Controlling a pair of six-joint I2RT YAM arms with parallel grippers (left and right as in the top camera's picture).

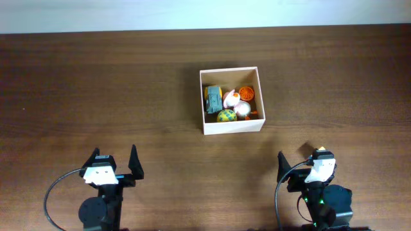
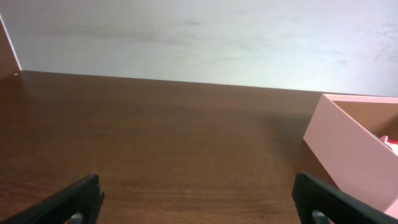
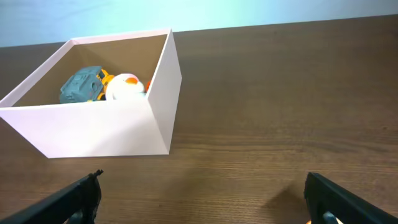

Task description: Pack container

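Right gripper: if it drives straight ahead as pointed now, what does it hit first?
Probably nothing along its centre line: the right gripper faces bare table, just right of the container. Its open jaws are wide, though, so the finger nearer the box might clip its near corner; depth is unclear.

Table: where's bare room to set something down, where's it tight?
Bare table left and right of the container, plus the strip between it and the left gripper and right gripper, both open. Tight: inside the container, toys crowd the near half; its far strip is bare.

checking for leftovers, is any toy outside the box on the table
No, all the toys seen overhead sit inside the container.
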